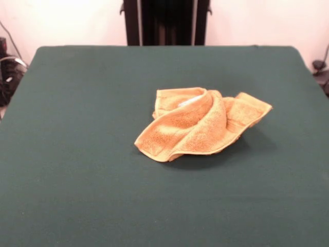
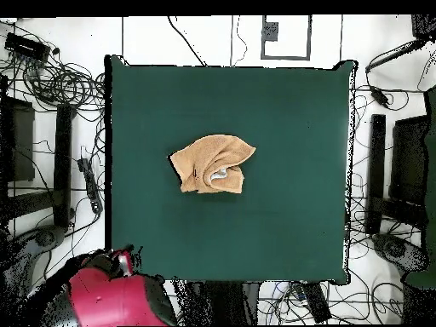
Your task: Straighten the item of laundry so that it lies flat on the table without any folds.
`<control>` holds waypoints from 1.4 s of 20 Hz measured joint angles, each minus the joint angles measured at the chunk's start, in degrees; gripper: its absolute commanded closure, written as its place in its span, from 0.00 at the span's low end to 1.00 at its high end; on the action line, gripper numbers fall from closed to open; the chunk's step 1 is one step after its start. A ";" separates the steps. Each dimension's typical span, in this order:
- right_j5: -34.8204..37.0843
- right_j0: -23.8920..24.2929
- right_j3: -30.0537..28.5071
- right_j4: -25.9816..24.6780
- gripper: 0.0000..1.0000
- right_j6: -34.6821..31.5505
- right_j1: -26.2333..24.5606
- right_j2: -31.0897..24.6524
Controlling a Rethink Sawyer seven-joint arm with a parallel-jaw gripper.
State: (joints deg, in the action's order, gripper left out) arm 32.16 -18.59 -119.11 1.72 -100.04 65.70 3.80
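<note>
The golden-orange towel [image 1: 198, 126] lies crumpled near the middle of the dark green table [image 1: 77, 164]. It is bunched and twisted, with folds rolled over one another and a small white tag showing in a fold. One hemmed corner points toward the front left, another sticks out to the right. In the overhead view the towel [image 2: 204, 162] sits a little left of the table's [image 2: 289, 221] centre. The gripper shows over the table's edge. The red arm body [image 2: 111, 298] appears with it, at the table's bottom left corner.
The black pedestal [image 1: 165, 21] stands behind the table's far edge. Cables and dark equipment [image 2: 51, 170] lie on the floor round the table's sides.
</note>
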 measured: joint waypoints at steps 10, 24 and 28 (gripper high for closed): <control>-3.47 -4.36 0.19 0.04 0.00 -9.49 -0.42 1.93; -4.06 -15.66 3.46 4.62 0.00 -19.01 -3.43 7.05; -4.05 -17.88 5.06 5.24 0.00 -23.15 -4.94 7.20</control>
State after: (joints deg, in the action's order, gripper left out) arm 28.12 -36.48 -114.05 6.96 -123.18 60.75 11.00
